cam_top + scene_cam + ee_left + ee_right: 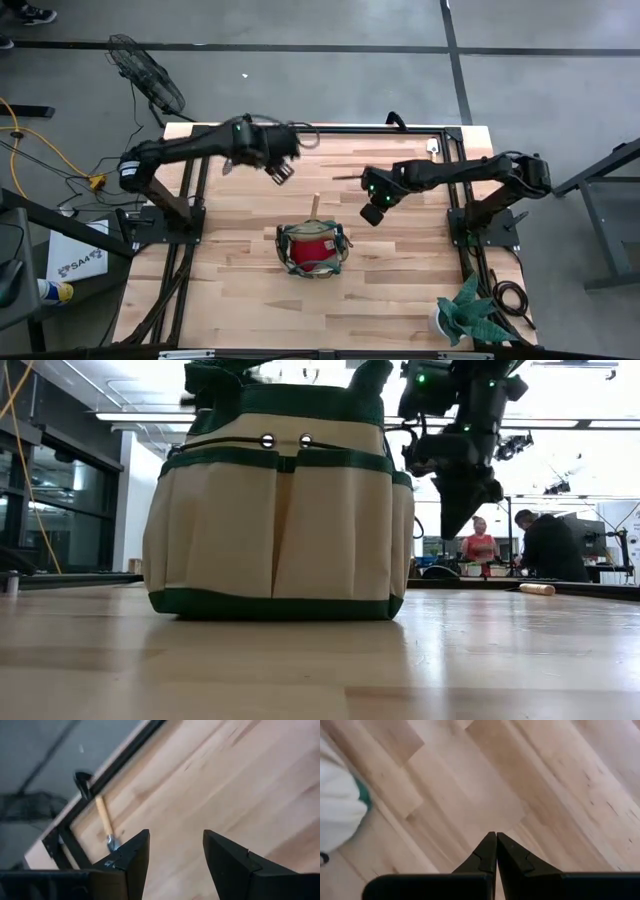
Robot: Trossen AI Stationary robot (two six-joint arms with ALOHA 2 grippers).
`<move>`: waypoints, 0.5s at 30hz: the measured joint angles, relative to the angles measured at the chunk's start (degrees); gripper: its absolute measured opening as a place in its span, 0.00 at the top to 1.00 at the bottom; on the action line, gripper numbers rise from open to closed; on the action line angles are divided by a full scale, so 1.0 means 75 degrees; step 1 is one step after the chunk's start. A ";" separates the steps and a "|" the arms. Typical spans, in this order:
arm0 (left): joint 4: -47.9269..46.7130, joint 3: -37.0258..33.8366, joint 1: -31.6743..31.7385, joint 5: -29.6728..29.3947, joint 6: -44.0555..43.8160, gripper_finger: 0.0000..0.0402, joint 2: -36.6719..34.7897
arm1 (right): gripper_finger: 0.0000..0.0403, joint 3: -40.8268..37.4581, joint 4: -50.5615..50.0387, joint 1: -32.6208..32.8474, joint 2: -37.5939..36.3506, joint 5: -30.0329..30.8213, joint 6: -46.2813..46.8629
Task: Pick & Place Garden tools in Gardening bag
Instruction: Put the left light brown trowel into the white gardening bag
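The beige gardening bag (pixel 310 250) with green trim stands upright at the table's middle; in the low view it fills the left half (pixel 280 520). A red item (pixel 313 250) lies inside it, and a wooden handle (pixel 314 205) sticks out of its far side. Another wooden-handled tool (pixel 103 817) lies flat by the table's far frame rail. My left gripper (pixel 280 172) (pixel 175 837) hangs open above bare table, beyond and slightly left of the bag. My right gripper (pixel 372 213) (pixel 496 835) is shut and empty, pointing down just right of the bag.
A green spiky plant in a white pot (pixel 468 315) stands at the table's near right corner. A black frame rail (pixel 400 127) runs along the far edge. People show in the room behind the table (pixel 545 545). Bare wood lies between the grippers.
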 joint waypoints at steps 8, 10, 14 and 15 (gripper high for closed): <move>0.2714 -0.2371 0.3109 0.1844 0.1193 0.56 -0.0403 | 0.99 0.0000 0.0075 -0.0785 0.0000 -0.0533 0.0101; 0.3041 -0.2775 0.3796 0.2243 0.1412 0.56 -0.0403 | 0.99 0.0000 0.0080 -0.0920 0.0000 -0.0534 0.0105; 0.3991 -0.3428 0.4807 0.2660 0.1766 0.56 -0.0403 | 0.99 0.0000 0.0129 -0.1177 0.0000 -0.0548 0.0108; 0.4148 -0.3549 0.5039 0.2753 0.1811 0.56 -0.0403 | 0.99 0.0000 0.0143 -0.1245 0.0000 -0.0584 0.0108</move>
